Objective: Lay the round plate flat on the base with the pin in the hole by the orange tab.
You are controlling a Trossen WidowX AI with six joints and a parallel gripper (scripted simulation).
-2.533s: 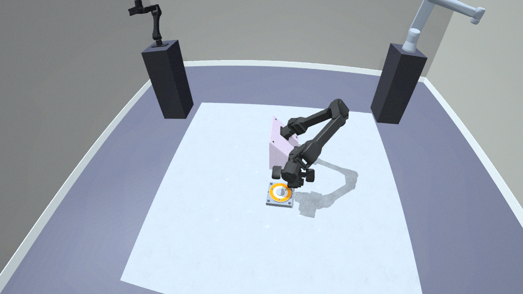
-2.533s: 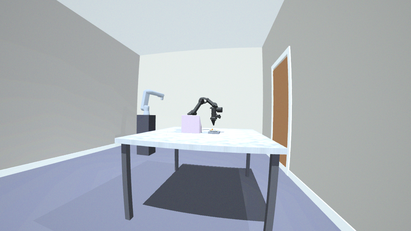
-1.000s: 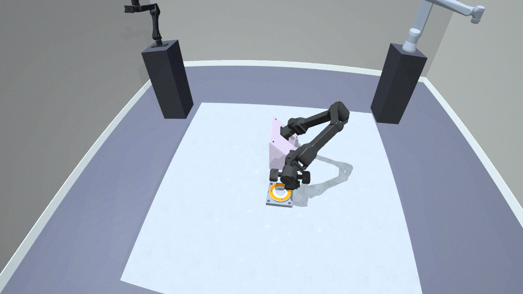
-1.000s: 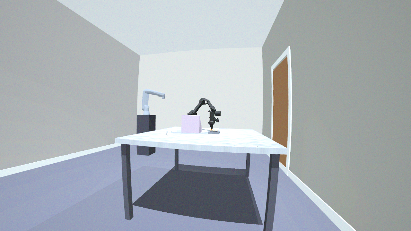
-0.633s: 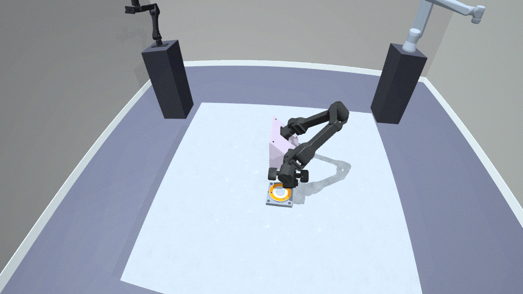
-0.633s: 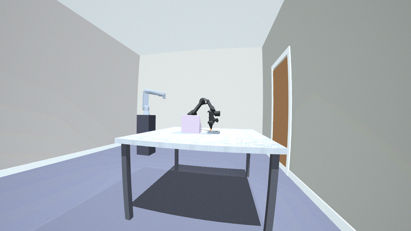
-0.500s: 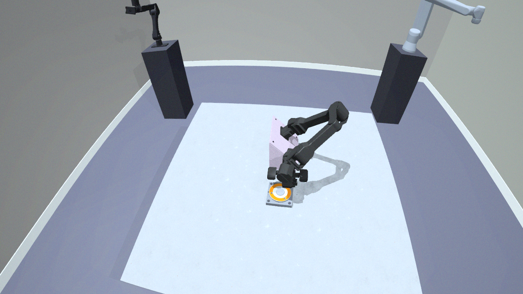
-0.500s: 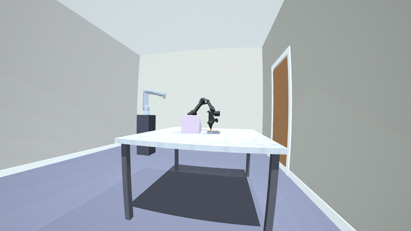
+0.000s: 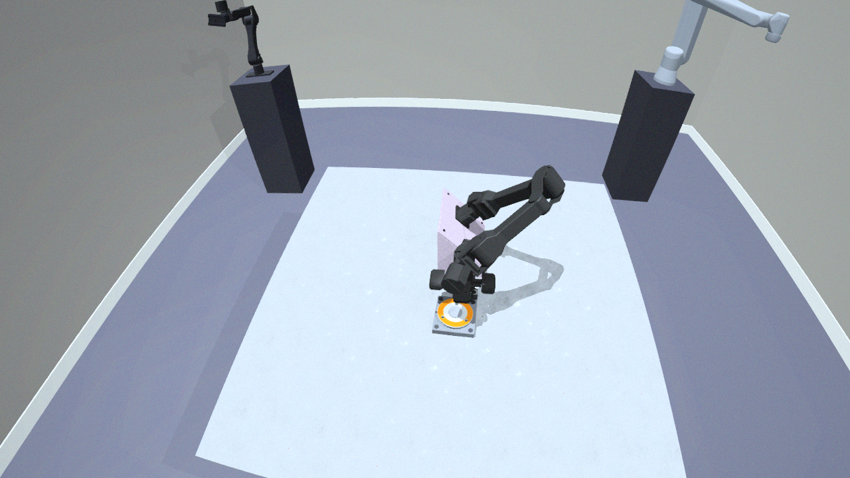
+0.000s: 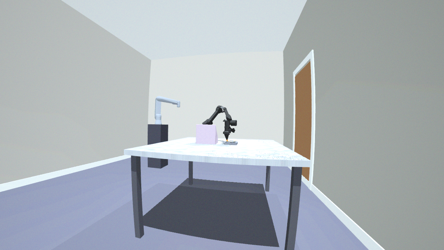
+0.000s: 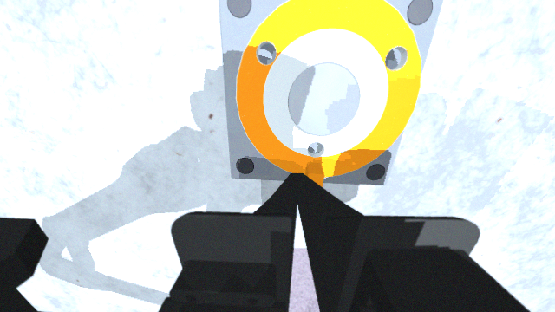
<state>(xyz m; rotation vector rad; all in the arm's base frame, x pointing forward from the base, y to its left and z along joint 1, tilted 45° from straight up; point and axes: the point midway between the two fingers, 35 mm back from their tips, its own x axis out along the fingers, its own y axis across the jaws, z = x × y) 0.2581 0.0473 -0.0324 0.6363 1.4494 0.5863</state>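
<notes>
I'm looking down the wrist view, working outward from nearest to farthest. Closest to me, the gripper (image 11: 299,182) is pressed together with nothing between the jaws, its tips forming one dark wedge. That wedge is meeting the orange tab (image 11: 316,173) at the plate's six o'clock edge; I judge it is touching, but I cannot tell how firmly.

Just beyond, at six o'clock on the round plate (image 11: 401,100), a small hole (image 11: 316,149) is showing something pale and rounded inside, which I take to be the pin, though I cannot be sure it is seated. Further in, the post (image 11: 324,99) is filling the plate's centre. Two more holes are sitting at about ten and two o'clock. The grey base (image 11: 230,65) is lying under it all, its corner holes visible past the rim.

My worry: if I keep sweeping sideways against the tab, I'm risking turning the plate past alignment and lifting it off the pin. Pulling away with a drag rather than straight up could do the same. If the plate is tilting unseen, retreating now would leave it unseated.
</notes>
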